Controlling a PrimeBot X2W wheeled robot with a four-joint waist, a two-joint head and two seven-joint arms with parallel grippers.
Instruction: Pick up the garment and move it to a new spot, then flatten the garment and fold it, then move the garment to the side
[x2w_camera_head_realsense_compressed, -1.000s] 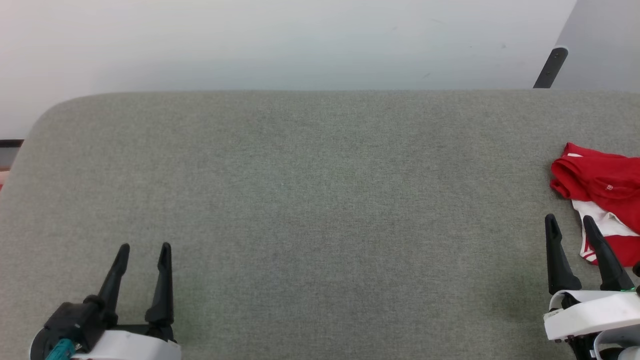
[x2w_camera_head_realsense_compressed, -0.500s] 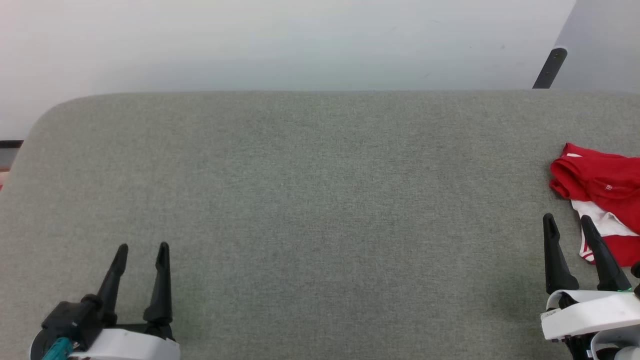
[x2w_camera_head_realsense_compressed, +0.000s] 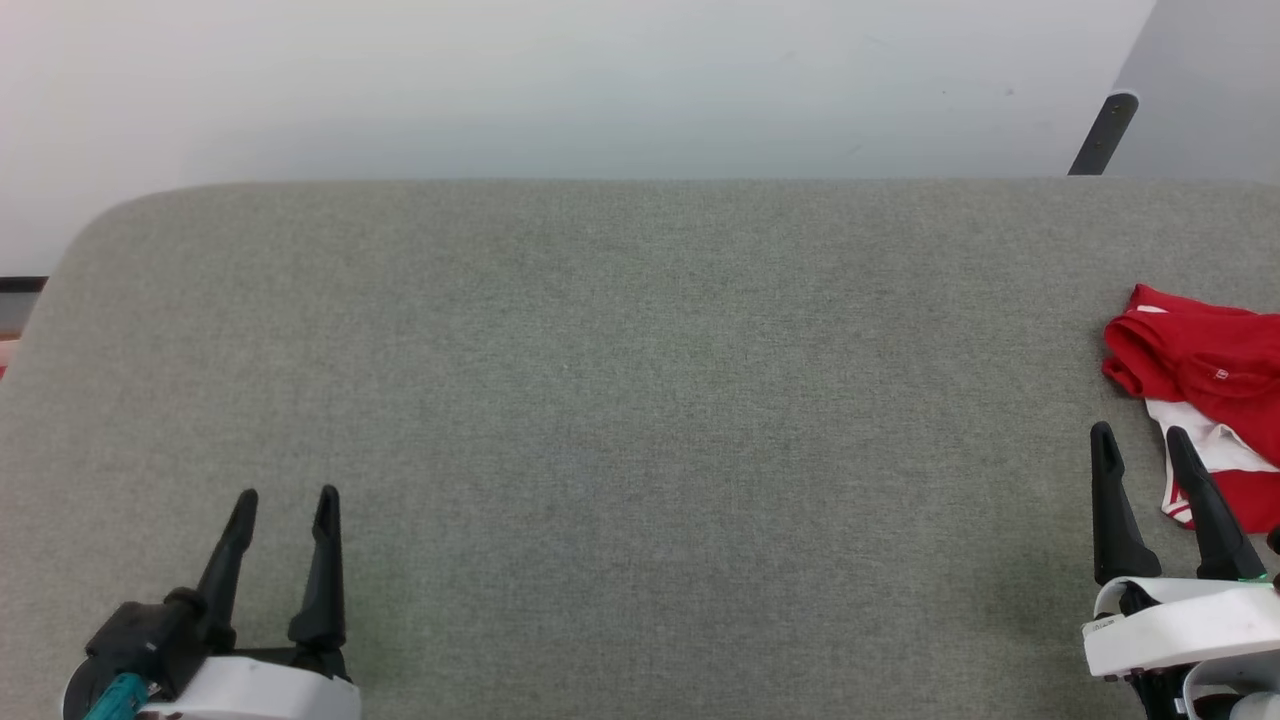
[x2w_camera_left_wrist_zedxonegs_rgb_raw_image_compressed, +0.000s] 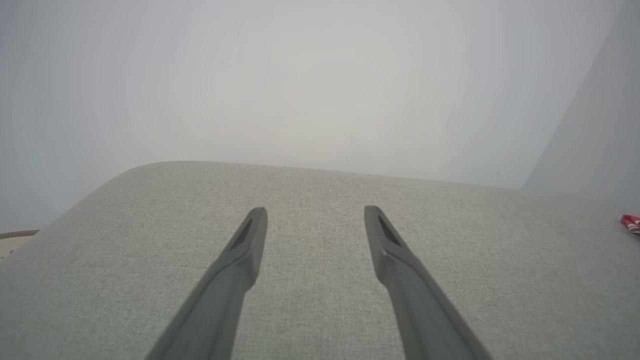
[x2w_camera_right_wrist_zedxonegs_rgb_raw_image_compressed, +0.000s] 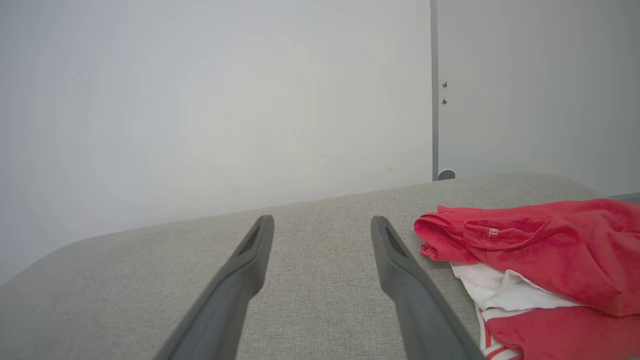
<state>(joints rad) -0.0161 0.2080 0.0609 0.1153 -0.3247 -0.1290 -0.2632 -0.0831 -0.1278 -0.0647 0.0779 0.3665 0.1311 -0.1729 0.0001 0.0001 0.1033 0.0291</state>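
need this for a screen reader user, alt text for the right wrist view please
A crumpled red garment with white lining showing lies on a grey fabric table, just right of the right tool, whose two dark fingers are spread open and hold nothing. A pale wall stands behind.

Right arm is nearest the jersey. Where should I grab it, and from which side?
Best bet is the rolled red fold at the left edge of the garment, nearest the right gripper. It bunches up as a thick ridge, while the white lining lies flat. Come across the table from its left, open jaws straddling the ridge.
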